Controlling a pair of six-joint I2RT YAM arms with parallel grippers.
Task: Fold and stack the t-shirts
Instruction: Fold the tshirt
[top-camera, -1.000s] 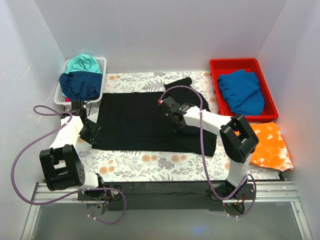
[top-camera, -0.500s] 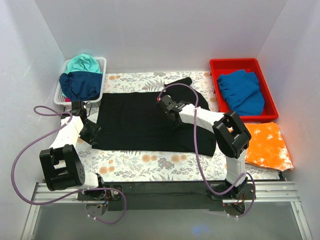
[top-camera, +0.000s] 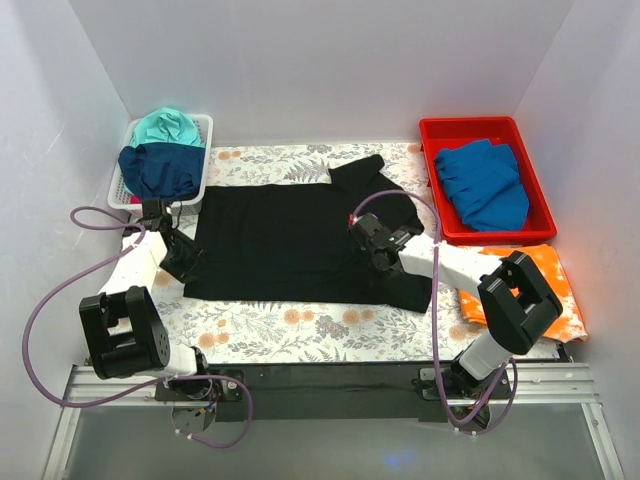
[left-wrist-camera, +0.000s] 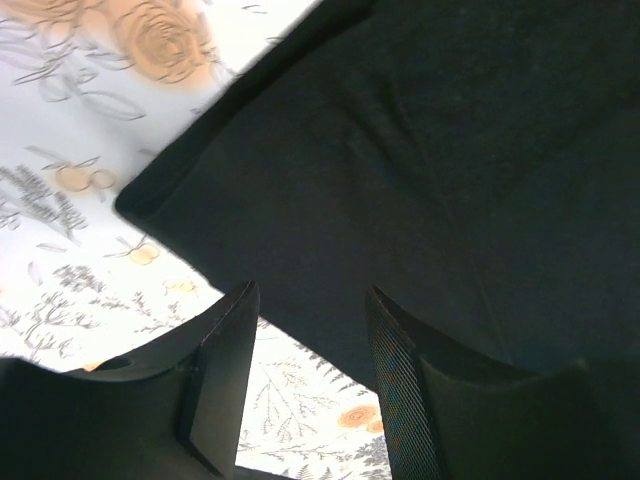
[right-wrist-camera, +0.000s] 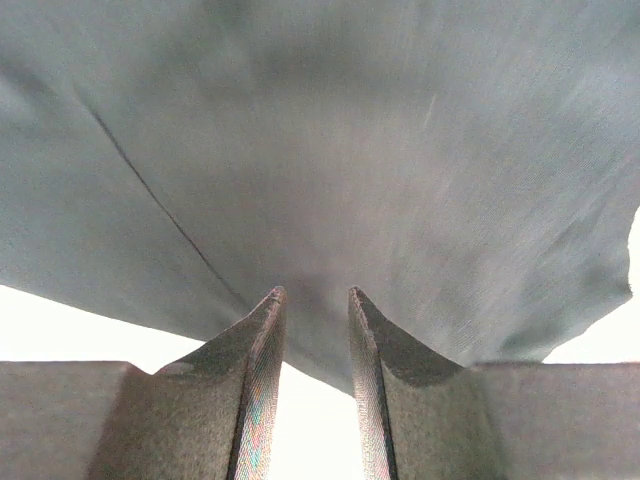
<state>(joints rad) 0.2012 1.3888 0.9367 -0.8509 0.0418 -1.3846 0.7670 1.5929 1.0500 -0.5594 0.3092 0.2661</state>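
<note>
Middle of the table: black shirt, spread flat, long axis left edge to right edge. At its left hem: left gripper, jaws partly open, holding nothing. Over its right half: right gripper, partly open, holding nothing. Looks set for a fold drawn leftward along that axis.
</note>
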